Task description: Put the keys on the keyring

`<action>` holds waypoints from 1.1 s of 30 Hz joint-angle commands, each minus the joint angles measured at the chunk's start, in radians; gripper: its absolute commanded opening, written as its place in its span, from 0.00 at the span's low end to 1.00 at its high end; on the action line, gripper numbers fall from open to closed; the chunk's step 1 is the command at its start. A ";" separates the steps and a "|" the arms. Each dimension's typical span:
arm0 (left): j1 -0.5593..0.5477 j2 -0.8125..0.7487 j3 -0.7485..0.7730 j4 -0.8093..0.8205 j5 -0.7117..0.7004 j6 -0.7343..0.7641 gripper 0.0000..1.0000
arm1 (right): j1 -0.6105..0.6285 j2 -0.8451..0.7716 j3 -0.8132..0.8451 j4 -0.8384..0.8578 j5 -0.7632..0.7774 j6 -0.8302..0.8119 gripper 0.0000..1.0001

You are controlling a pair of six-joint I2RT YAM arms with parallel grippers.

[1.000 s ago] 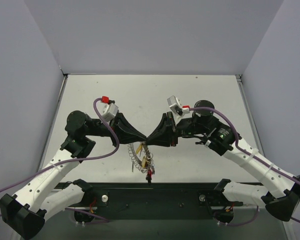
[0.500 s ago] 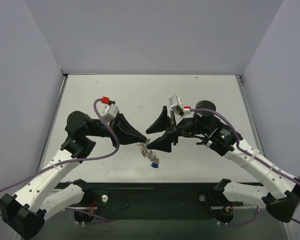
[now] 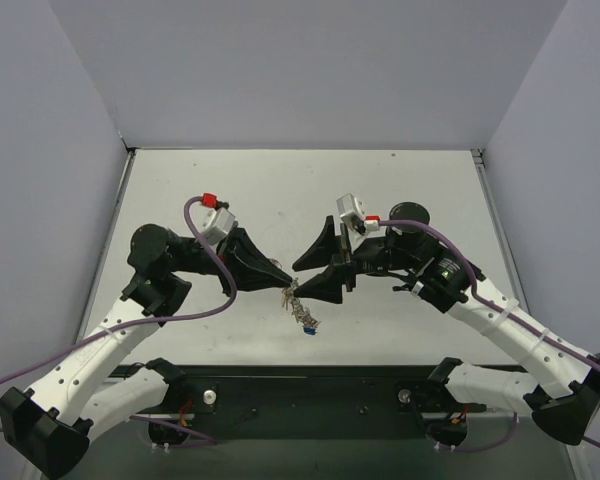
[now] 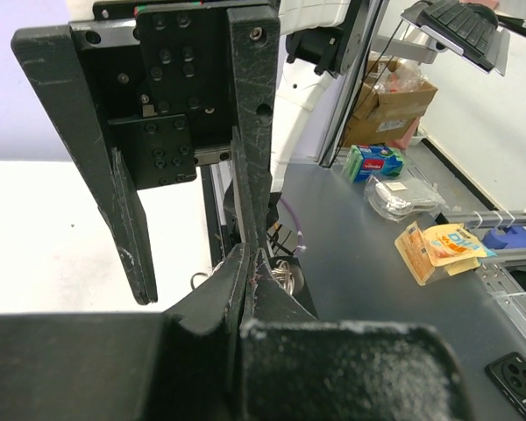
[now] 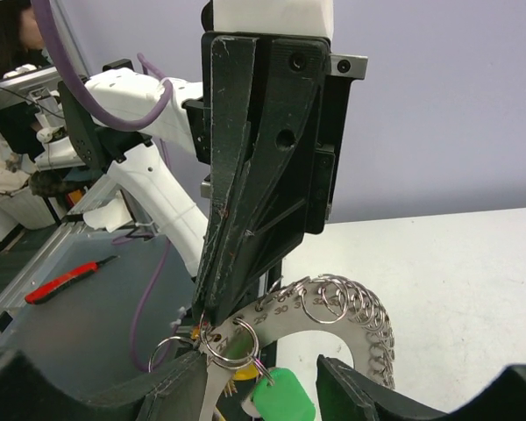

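The left fingers (image 3: 265, 270), matte black and tapering to a thin wedge, are pressed together on one end of the keyring (image 3: 294, 298), which is held high above the middle of the pale, smooth bench (image 3: 300, 190), between the two arms. In the right wrist view the keyring (image 5: 285, 311) is seen as a flat, curved silvery band punched with a row of small holes. Thin wire split rings are threaded along its outer edge, so that a bumpy, coil-like rim is formed. The keys (image 3: 305, 325) are hung below the band in a small cluster; whether the lowest of them touches the bench cannot be told. A green key (image 5: 283, 396) with a glossy, rounded plastic head is hung from one split ring, a scrap of yellow plastic is glimpsed just behind it, and a blue head (image 3: 307, 331) is made out at the bottom of the cluster from above. The right fingers (image 3: 320, 285) are spread apart, one on each side of the left fingertips, and nothing is clasped by them. In the right wrist view the green head lies in the gap between them. In the left wrist view the closed left fingers (image 4: 210, 303) are seen to be dusty and scuffed, with fine wire loops (image 4: 285, 279) showing at their tips.
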 commanded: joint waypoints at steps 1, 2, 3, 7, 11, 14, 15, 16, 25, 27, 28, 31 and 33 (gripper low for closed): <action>-0.002 -0.006 0.008 0.139 0.012 -0.054 0.00 | -0.008 -0.031 -0.004 0.042 -0.039 -0.033 0.49; -0.001 -0.008 0.008 0.148 0.012 -0.062 0.00 | -0.008 -0.031 -0.006 0.042 -0.040 -0.033 0.47; -0.002 -0.005 0.008 0.150 0.012 -0.063 0.00 | -0.008 -0.031 -0.006 0.042 -0.043 -0.033 0.44; -0.002 0.000 0.004 0.173 0.012 -0.085 0.00 | -0.008 -0.030 -0.003 0.049 -0.045 -0.022 0.40; -0.002 0.003 -0.003 0.182 0.013 -0.094 0.00 | -0.008 -0.048 -0.015 0.077 -0.025 -0.016 0.44; -0.002 0.004 -0.003 0.182 0.012 -0.096 0.00 | -0.008 -0.057 -0.019 0.083 -0.003 -0.017 0.48; -0.002 0.004 -0.004 0.182 0.010 -0.096 0.00 | -0.008 -0.056 -0.018 0.083 0.000 -0.016 0.48; -0.002 0.006 -0.004 0.183 0.013 -0.096 0.00 | -0.008 -0.056 -0.016 0.089 0.001 -0.014 0.48; -0.002 0.009 -0.007 0.190 0.012 -0.105 0.00 | -0.008 -0.015 0.004 0.101 -0.025 0.007 0.32; -0.004 0.009 -0.009 0.193 0.012 -0.105 0.00 | -0.008 -0.010 0.007 0.109 -0.028 0.018 0.27; -0.004 0.010 -0.010 0.196 0.012 -0.108 0.00 | -0.008 -0.010 0.005 0.118 -0.031 0.022 0.27; -0.002 0.014 -0.013 0.202 0.012 -0.114 0.00 | -0.008 -0.011 0.004 0.129 -0.031 0.024 0.29; -0.004 0.014 -0.012 0.205 0.013 -0.116 0.00 | -0.008 -0.024 -0.006 0.134 -0.019 0.019 0.33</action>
